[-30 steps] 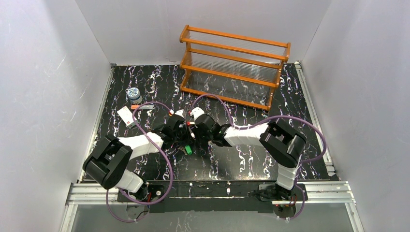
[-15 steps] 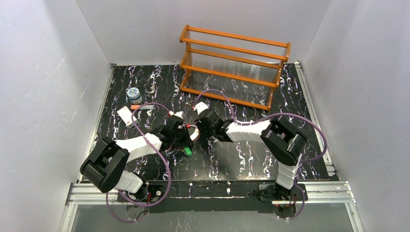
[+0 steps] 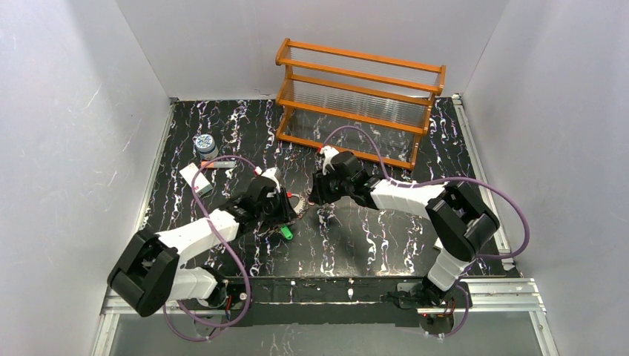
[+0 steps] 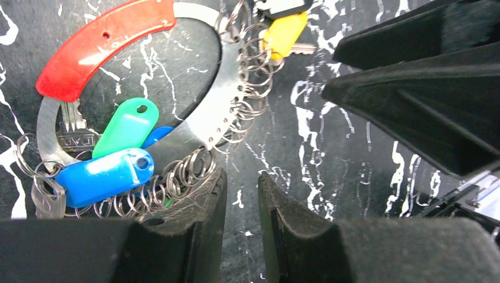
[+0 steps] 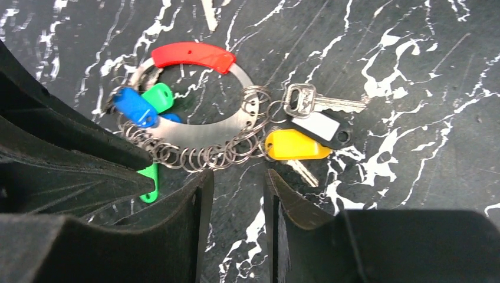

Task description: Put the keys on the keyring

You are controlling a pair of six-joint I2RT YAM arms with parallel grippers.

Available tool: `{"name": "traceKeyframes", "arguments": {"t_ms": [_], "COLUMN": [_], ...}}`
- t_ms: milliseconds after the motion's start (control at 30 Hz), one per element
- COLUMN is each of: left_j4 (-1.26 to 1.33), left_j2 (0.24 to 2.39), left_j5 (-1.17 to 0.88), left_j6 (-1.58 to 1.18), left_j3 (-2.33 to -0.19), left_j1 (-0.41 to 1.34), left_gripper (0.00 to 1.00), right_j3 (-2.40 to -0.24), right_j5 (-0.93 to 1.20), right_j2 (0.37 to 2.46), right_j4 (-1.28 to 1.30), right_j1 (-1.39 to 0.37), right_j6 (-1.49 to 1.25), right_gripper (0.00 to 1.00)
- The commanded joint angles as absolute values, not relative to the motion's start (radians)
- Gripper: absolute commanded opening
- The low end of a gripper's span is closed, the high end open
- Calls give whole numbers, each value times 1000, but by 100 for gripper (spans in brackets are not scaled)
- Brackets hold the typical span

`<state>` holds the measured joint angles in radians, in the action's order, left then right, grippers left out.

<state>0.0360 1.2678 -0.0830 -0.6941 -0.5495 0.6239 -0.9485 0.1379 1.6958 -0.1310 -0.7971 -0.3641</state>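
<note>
The keyring (image 5: 203,132), a silvery loop with a curved red piece (image 5: 191,56) and many small split rings, lies flat on the black marbled table (image 3: 386,237). Keys with green (image 4: 127,127), blue (image 4: 103,177) and yellow (image 5: 295,144) heads hang on it, along with a bare silver key (image 5: 312,101). Another green key (image 5: 150,180) lies beside the ring, partly under my left gripper. My left gripper (image 4: 242,174) is open just off the ring's rim, with nothing between its fingers. My right gripper (image 5: 238,172) is open too, short of the ring on the other side.
An orange wooden rack (image 3: 360,104) stands at the back. At the left rear are a round patterned jar (image 3: 205,142), a white card (image 3: 193,176) and an orange-tipped stick (image 3: 217,164). White walls close in the table on three sides.
My left gripper has opened; a second ago it was shut at the ring. My right arm has drawn back to the right and rearward, away from the ring, which now lies on the table.
</note>
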Motion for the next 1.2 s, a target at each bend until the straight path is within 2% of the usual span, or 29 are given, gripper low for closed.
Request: {"name": "traceKeyframes", "arguments": {"t_ms": [0, 233, 433, 600, 733, 1033, 1167], "left_j4": [33, 58, 74, 72, 60, 74, 83], "left_j2": [1178, 1065, 934, 835, 781, 726, 729], "left_j5": [-85, -63, -29, 15, 37, 31, 27], "left_j6": [-674, -654, -616, -579, -558, -520, -522], "left_j3": [-542, -523, -493, -472, -462, -439, -433], "left_j1": [621, 621, 621, 621, 621, 621, 621], "left_gripper": [26, 29, 29, 30, 30, 30, 30], "right_j3": [-917, -912, -914, -739, -733, -785, -834], "right_j5": [289, 336, 258, 419, 489, 489, 498], "right_j2": [1649, 1681, 1665, 1610, 1626, 1682, 1726], "right_j4": [-196, -208, -233, -494, -476, -500, -461], "right_j1": [-786, -801, -870, -873, -872, -872, -871], "right_j6": [-407, -312, 64, 417, 611, 701, 742], "right_gripper": [45, 47, 53, 59, 62, 55, 46]}}
